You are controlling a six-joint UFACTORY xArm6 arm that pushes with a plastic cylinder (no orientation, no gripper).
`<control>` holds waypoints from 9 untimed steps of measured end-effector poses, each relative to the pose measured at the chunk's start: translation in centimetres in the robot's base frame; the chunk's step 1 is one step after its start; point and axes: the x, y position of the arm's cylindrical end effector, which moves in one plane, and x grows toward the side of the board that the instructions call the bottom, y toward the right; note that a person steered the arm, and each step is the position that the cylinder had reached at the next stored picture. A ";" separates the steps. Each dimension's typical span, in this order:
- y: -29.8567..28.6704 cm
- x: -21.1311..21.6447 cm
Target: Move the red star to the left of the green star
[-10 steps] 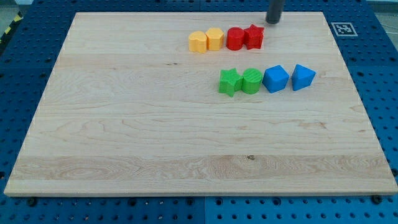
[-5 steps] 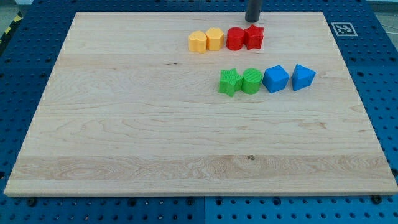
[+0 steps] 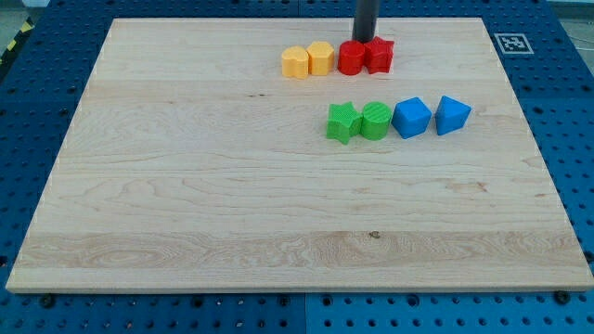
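— Red star (image 3: 379, 56): where does it sit against my tip (image 3: 364, 40)?

— Just to the view's right and a little below the tip, at the right end of the top row. The tip stands at the row's upper edge, over the seam between the red star and the red round block (image 3: 352, 57). Whether it touches either one I cannot tell.

— And the fingers?

— None to report. The arm ends in a plain rod, so nothing is apart, together or clamped.

— What else lies near the tip?

— Left of the red round block are two yellow blocks (image 3: 307, 60), side by side. Further below the tip is the second row: the green star (image 3: 342, 122), then a green round block (image 3: 376, 121), then two blue blocks (image 3: 431, 116) towards the view's right.

— How far along is the task?

— Barely begun, as I judge it. The red star sits in its row, above and right of the green star, and well apart from it. What is left is nearly everything: drawing it out from beside the red round block, bringing it down across the board (image 3: 186, 186), and setting it on the green star's left.
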 end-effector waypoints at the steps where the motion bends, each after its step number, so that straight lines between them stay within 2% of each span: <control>1: 1.0 1.9; 3: 5.4 0.0; 4: 7.0 2.1; 6: 4.0 4.7; 9: 4.6 6.9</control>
